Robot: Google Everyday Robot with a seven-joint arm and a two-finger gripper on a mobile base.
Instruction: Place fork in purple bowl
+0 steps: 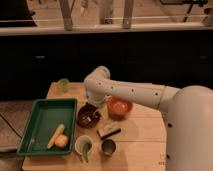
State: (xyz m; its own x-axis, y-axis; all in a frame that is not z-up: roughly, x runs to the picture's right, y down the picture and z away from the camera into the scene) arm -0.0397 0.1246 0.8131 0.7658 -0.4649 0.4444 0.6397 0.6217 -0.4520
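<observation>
The purple bowl (88, 116) is round and dark, and sits on the wooden table right of the green tray. My gripper (96, 103) hangs from the white arm just above the bowl's far rim, with its tip close to or inside the bowl. A thin pale sliver (92, 119) shows inside the bowl; it may be the fork, but I cannot tell whether it lies loose or is held.
The orange bowl (120, 106) sits right of the purple one. The green tray (42, 117) holds a yellow piece (56, 135) and an orange fruit (62, 142). In front stand a pale cup with a green utensil (83, 146), a dark cup (108, 147) and a flat block (109, 131). A small green cup (63, 85) stands at the back left.
</observation>
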